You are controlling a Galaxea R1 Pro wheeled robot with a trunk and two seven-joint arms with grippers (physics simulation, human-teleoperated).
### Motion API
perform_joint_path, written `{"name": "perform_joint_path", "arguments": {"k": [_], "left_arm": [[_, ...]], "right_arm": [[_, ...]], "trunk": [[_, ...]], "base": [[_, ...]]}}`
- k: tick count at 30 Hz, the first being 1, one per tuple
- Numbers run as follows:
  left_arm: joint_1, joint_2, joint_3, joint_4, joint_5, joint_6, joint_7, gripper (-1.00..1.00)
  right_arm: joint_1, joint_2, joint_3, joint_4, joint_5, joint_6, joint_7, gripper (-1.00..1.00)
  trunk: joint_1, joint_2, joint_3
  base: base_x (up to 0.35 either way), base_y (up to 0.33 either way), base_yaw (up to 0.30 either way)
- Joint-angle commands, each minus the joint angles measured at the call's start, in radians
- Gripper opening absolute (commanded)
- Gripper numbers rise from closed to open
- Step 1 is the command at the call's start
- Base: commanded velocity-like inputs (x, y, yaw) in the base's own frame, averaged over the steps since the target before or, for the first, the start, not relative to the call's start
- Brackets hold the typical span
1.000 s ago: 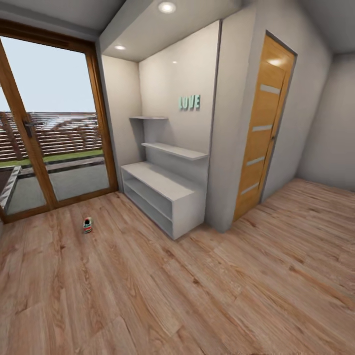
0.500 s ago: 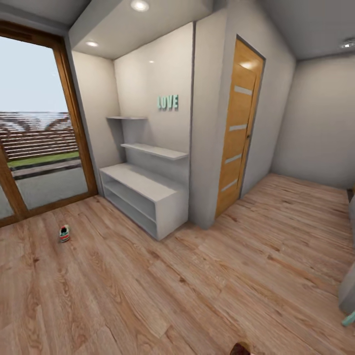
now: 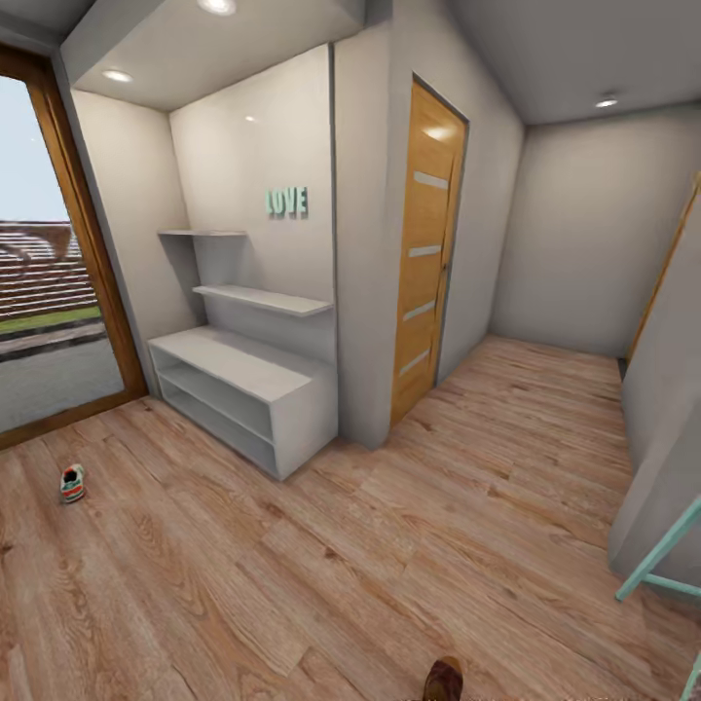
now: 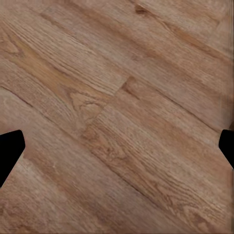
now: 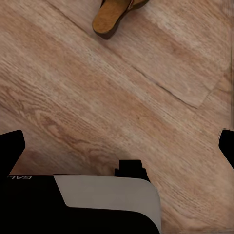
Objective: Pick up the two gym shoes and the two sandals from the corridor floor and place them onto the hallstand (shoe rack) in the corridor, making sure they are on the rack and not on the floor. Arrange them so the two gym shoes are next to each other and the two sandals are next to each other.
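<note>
We see one white gym shoe point(image 3: 72, 482) on wood-plank floor point(image 3: 389, 545), grey hallstand point(image 3: 243, 394) well apart, brown sandal point(image 5: 115, 14) nearby; both our grippers point(image 4: 117, 146) point(image 5: 122, 144) spread wide, empty.

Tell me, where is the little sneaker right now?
The sneaker lies on the wood floor at the head view's far left, near the glass door, left of the grey shoe rack.

Shoe rack point(image 3: 243, 389) against the alcove wall at left, two wall shelves point(image 3: 261, 298) stepped above it, LOVE sign point(image 3: 288, 202) higher on the same wall. Glass door point(image 3: 44, 292) left of the rack. Inner door point(image 3: 425, 255) right of the alcove, around the wall's corner. One gym shoe point(image 3: 72, 482) on the floor point(image 3: 389, 545), well apart from the rack, near the glass door. One sandal point(image 3: 445, 679) on the floor at the near edge, also lying ahead of the right wrist point(image 5: 113, 14). Bare planks under the left wrist.
</note>
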Motion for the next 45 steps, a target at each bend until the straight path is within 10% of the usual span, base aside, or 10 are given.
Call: {"name": "perform_joint_path", "arguments": {"k": [1, 45], "left_arm": [[0.000, 0.000, -0.001, 0.000, 0.001, -0.003, 0.000, 1.00], [0.000, 0.006, 0.004, -0.001, -0.002, -0.003, 0.001, 1.00]], "right_arm": [[0.000, 0.000, -0.001, 0.000, 0.000, 0.000, 0.001, 1.00], [0.000, -0.001, 0.000, -0.007, 0.002, 0.000, 0.001, 1.00]], "trunk": [[0.000, -0.001, -0.001], [0.000, -0.001, -0.001]], "base": [[0.000, 0.000, -0.265], [0.004, 0.012, -0.165]]}}
